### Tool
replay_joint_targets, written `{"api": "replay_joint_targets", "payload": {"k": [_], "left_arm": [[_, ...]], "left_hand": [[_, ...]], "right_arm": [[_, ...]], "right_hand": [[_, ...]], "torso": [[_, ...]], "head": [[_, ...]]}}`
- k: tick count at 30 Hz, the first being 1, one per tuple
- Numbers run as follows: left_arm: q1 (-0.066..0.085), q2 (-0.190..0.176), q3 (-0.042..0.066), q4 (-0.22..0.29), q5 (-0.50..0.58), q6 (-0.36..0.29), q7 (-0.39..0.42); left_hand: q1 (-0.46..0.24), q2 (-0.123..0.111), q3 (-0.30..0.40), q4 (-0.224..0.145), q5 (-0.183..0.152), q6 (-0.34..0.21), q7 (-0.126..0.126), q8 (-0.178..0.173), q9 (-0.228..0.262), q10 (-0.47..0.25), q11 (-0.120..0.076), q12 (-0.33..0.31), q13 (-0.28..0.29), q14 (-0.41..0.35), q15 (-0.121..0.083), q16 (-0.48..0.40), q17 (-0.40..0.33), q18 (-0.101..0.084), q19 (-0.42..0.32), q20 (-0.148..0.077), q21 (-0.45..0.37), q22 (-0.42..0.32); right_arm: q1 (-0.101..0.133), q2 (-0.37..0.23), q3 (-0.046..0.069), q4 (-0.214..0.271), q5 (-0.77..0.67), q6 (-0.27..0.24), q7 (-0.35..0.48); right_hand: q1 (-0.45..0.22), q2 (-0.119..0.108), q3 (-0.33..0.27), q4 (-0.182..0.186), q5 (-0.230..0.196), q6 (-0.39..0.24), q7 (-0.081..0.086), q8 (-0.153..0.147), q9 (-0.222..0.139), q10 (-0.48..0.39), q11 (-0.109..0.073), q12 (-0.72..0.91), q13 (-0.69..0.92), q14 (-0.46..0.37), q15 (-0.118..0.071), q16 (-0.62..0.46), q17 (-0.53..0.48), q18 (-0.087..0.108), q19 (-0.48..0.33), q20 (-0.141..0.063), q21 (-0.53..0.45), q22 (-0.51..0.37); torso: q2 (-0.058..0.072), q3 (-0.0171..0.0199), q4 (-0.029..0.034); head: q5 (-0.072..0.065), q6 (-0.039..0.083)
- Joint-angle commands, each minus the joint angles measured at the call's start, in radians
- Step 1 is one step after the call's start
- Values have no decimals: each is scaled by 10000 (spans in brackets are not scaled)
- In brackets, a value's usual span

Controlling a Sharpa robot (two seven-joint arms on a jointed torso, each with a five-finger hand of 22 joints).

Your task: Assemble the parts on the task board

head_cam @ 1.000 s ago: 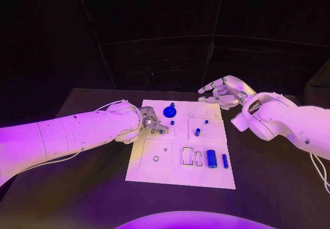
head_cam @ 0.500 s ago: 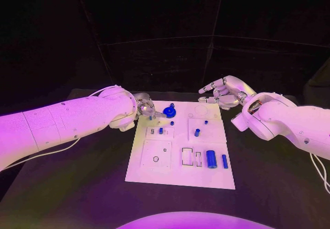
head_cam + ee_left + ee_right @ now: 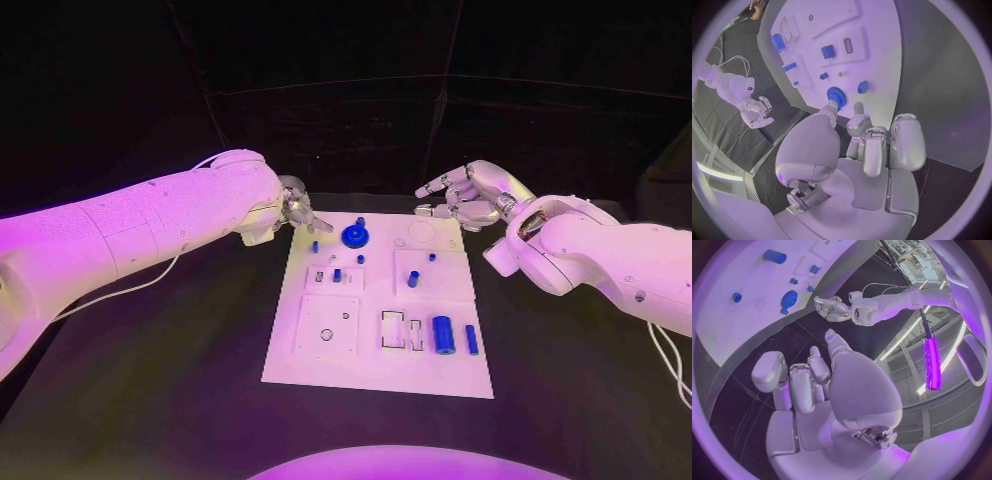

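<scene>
- Left hand (image 3: 300,215) hovered at the far left corner of the white task board (image 3: 325,355), fingers (image 3: 875,150) loosely curled, holding nothing.
- Round blue gear part (image 3: 355,236) lay flat just beside it, toward the board's middle; no long axis.
- Right hand (image 3: 469,196) sat off the far right corner, fingers apart, empty, farther from the gear.

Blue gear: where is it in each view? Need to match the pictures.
Head view: blue gear at the task board's far end, just beside the left hand.
Left wrist view: blue gear just past that hand's fingertips.
Right wrist view: blue gear on the board.
Shared landmark: the task board.
</scene>
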Motion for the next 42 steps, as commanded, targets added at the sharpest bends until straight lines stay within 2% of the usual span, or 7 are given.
{"api": "replay_joint_targets", "payload": {"k": [1,9,21,28,42], "left_arm": [[21,158,-6,-327,50,747,-11],[-43,524,-68,-1017,34,1017,-197],[-167,804,-95,-1458,22,1154,-186],[-260,918,-98,-1608,21,1134,-149],[-289,955,-98,-1650,22,1224,-138]], "left_hand": [[65,-2,-111,33,-26,67,20,-77,-33,-19,70,-34,-4,1055,69,63,2634,18,6,69,-34,7],[60,39,-381,139,-28,198,3,-89,-101,-17,62,-6,20,1055,69,63,2634,16,20,84,-11,49],[150,129,-588,187,-27,354,-41,-33,-119,21,27,57,87,1055,43,63,2634,8,41,74,28,109],[306,225,-659,148,-25,402,-59,-12,-131,26,11,66,90,1055,29,63,2634,6,45,62,34,124],[797,505,-710,-82,-23,462,-77,32,-151,34,-8,86,101,1055,11,63,2634,3,50,44,38,152]], "right_arm": [[19,12,5,-9,34,63,85],[18,45,5,-42,34,72,89],[18,98,5,-74,34,88,100],[18,117,5,-87,34,97,103],[18,135,5,-103,34,104,103]], "right_hand": [[-99,14,-54,6,-36,-78,7,21,-10,-62,1,-18,-5,536,-58,-47,374,120,-51,9,-36,-6],[-95,21,-53,7,-30,-79,6,21,-10,-57,-1,-12,-1,537,-59,-47,377,119,-47,9,-34,0],[-95,25,-53,7,-30,-79,5,22,-10,-61,-1,-17,-7,538,-59,-46,379,119,-46,9,-35,-1],[-89,31,-52,6,-28,-80,5,22,-10,-56,-2,-11,-2,539,-60,-46,380,119,-46,9,-37,-3],[-79,39,-48,3,-17,-80,4,24,-10,-51,-3,-4,3,540,-61,-47,381,118,-41,8,-34,4]], "torso": [[31,-2,-17],[11,-1,-3],[12,1,2],[2,10,2],[2,10,9]], "head": [[-2,-10],[4,-55],[-4,-80],[-3,-107],[-18,-145]]}}
